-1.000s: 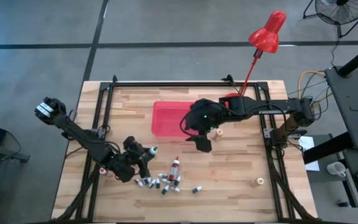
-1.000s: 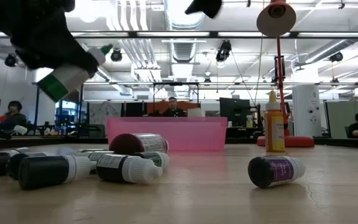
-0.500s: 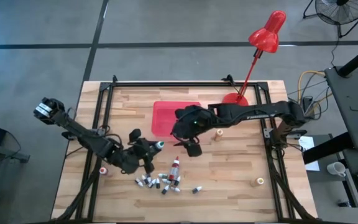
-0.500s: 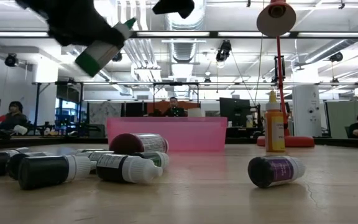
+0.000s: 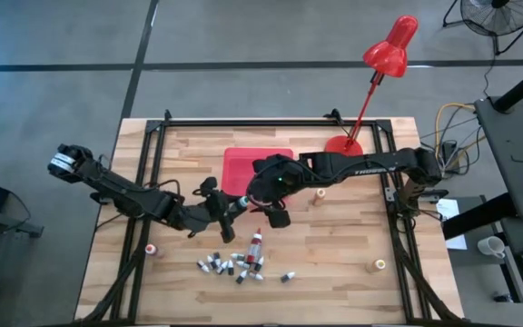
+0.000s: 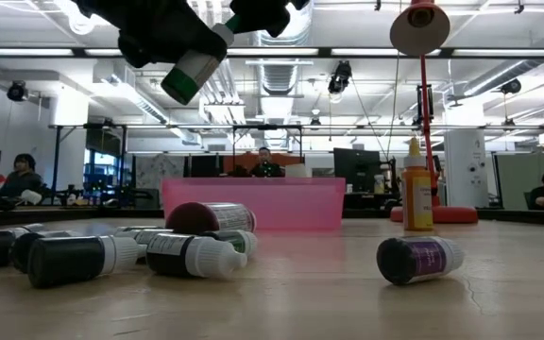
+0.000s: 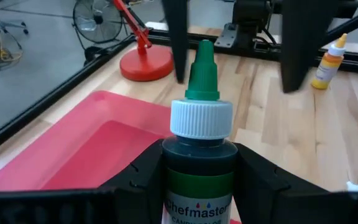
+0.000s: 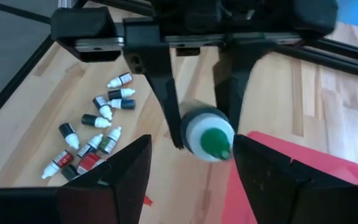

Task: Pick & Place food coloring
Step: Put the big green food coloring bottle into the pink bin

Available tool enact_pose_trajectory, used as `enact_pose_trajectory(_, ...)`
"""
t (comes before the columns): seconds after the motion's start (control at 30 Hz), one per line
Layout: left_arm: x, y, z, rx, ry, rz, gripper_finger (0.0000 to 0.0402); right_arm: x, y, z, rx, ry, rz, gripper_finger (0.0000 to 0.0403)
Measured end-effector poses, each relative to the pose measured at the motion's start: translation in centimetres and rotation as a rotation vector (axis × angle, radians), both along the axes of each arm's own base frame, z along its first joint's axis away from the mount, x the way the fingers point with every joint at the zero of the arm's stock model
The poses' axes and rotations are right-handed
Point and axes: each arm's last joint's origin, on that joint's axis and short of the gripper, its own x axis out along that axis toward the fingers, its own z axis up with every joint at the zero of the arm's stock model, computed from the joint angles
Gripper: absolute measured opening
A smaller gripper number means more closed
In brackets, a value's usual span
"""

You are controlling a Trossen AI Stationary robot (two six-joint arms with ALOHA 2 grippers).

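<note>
1. Left gripper [image 7: 199, 180]: jaws clamped on the green-tipped bottle [image 7: 201, 146], held above the worktop [image 5: 334, 254] just beside the red tray [image 5: 243, 162].
2. Right gripper [image 8: 191, 177]: jaws apart, facing the bottle's tip.
3. Remaining food coloring bottles [image 5: 239, 263] lie clustered on the worktop; one yellow bottle [image 6: 416, 194] stands upright.

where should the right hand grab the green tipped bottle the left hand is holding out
Best on the white ribbed cap of the green-tipped dark bottle, coming head-on at the tip. The left hand already clamps both sides of the body, so only the cap and green nozzle stick out free. The right hand is open, facing the tip, above the shallow red plastic tray edge.
</note>
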Motion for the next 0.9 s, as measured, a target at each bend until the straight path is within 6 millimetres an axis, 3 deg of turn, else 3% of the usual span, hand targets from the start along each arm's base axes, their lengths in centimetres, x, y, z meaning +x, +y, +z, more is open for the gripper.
enact_pose_trajectory(0.9, 0.9, 0.4, 0.1, -0.022, -0.041, -0.053, 0.0126, 0.3, -0.6, -1.3, -0.048, 0.025, -0.073, 0.0219)
